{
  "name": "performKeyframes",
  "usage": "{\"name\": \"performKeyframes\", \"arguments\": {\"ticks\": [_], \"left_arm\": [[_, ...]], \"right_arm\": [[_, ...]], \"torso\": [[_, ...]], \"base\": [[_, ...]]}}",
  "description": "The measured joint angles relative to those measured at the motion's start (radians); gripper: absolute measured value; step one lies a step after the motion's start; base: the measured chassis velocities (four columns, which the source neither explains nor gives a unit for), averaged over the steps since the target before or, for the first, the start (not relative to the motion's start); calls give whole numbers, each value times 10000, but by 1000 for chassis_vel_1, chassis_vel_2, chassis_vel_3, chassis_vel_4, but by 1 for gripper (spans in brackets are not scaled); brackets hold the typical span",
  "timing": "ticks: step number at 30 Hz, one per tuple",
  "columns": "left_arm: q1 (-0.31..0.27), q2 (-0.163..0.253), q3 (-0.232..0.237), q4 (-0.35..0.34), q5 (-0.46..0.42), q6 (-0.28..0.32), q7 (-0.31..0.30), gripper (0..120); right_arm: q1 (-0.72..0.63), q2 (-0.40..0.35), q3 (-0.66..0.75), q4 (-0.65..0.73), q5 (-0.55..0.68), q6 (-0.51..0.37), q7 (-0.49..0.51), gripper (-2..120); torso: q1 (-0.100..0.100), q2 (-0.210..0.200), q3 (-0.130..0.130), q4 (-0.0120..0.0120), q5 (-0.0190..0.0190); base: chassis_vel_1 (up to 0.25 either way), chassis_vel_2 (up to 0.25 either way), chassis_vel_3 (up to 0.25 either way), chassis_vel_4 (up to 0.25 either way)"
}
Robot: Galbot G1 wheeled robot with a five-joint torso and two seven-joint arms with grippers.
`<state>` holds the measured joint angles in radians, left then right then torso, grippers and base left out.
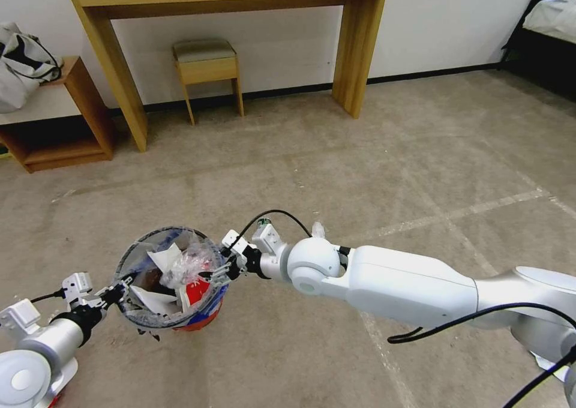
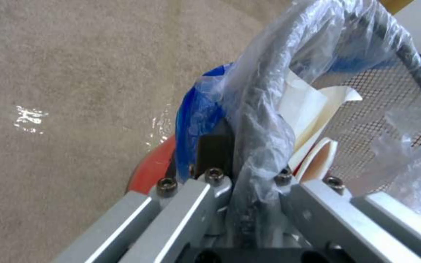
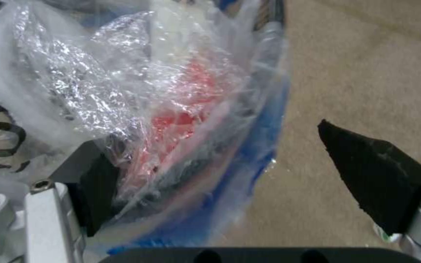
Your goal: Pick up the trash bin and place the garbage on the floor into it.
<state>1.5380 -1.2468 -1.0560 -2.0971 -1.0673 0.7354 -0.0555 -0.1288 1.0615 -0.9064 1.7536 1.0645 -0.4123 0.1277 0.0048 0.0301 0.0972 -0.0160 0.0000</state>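
Note:
The trash bin [image 1: 198, 321], red-based and lined with a clear-and-blue bag, hangs just above the floor [image 1: 336, 174]. My left gripper [image 1: 120, 291] is shut on its near-left rim; the left wrist view shows the fingers [image 2: 213, 146] pinching the bag-wrapped rim [image 2: 264, 109]. Inside lie white insoles [image 1: 157, 263], crumpled clear plastic [image 1: 193, 259] and a red wrapper [image 1: 195, 293]. My right gripper [image 1: 227, 268] is open at the bin's right rim, one pad [image 3: 91, 193] against the plastic inside, the other pad [image 3: 371, 175] outside over carpet. A green-topped item [image 1: 263, 221] and white litter [image 1: 317, 228] peek out behind my right wrist.
A wooden desk [image 1: 354, 48] with a stool [image 1: 207, 66] under it stands against the far wall. A low shelf [image 1: 66, 126] holding a bag [image 1: 21, 66] is at far left, a bed [image 1: 549, 30] at far right. Whitish tape lines [image 1: 468, 213] cross the open carpet.

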Motion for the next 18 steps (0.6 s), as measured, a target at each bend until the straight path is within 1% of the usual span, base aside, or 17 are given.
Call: {"name": "performKeyframes", "arguments": {"ticks": [2, 7, 18], "left_arm": [[1, 23, -7, 0, -7, 1, -14, 1], [-20, 22, 13, 1, -10, 2, -44, 1], [2, -7, 13, -16, -16, 1, -48, 1]], "right_arm": [[-145, -186, 126, 32, -13, 0, 5, 93], [-219, -339, 215, 62, -41, 24, -4, 93], [85, -116, 215, 133, 135, 16, 35, 93]], "torso": [[0, 0, 0, 0, 0], [0, 0, 0, -1, 0], [0, 0, 0, 0, 0]], "base": [[0, 0, 0, 0], [0, 0, 0, 0], [0, 0, 0, 0]]}}
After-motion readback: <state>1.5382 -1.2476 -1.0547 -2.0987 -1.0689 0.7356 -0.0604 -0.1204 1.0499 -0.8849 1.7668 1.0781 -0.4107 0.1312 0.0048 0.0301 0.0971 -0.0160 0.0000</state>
